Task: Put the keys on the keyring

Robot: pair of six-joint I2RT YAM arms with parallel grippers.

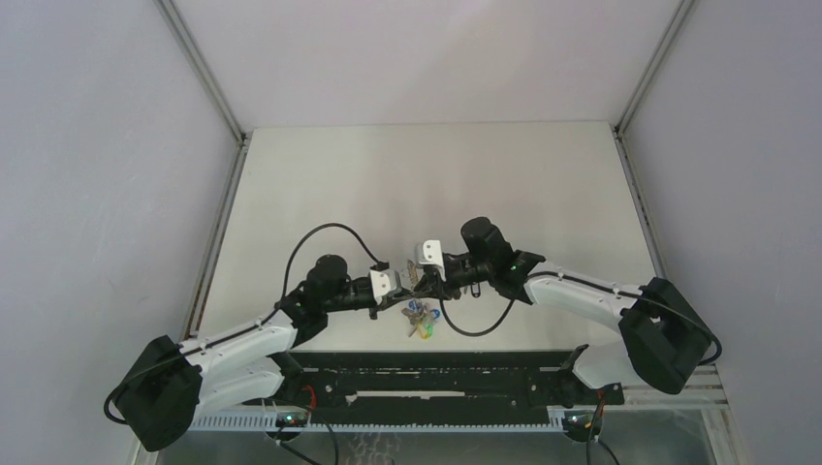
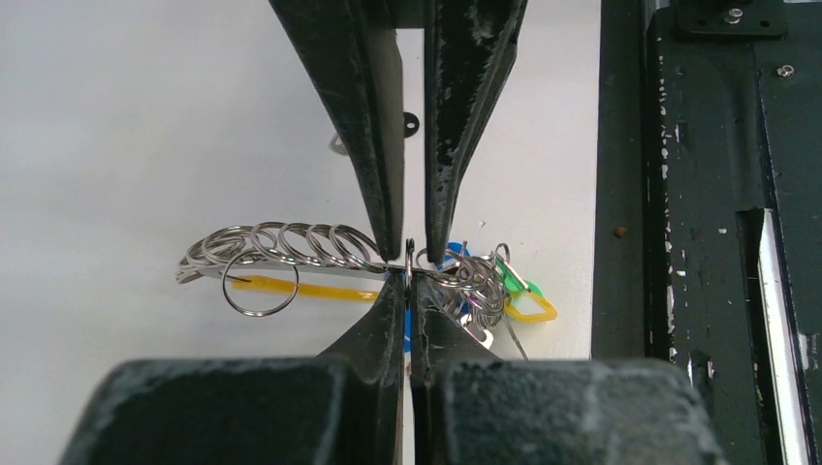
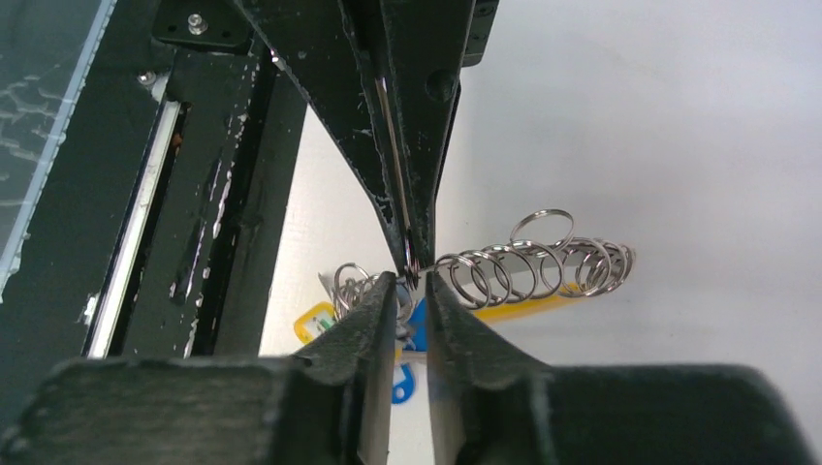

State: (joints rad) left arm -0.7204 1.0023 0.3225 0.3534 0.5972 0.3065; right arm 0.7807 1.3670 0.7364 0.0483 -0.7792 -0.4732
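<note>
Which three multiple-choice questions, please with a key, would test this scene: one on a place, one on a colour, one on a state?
1. The coloured tags lie: A) between the silver rings and the black rail; B) on top of the rail; C) far from the rings.
2. The band beside the rings is: A) red; B) yellow-orange; C) purple.
3. The left gripper is: A) wide open; B) shut on the keyring; C) out of view.
Key: 1 A, they show between both; 2 B, its colour is plain; 3 B, its fingertips meet on metal.
</note>
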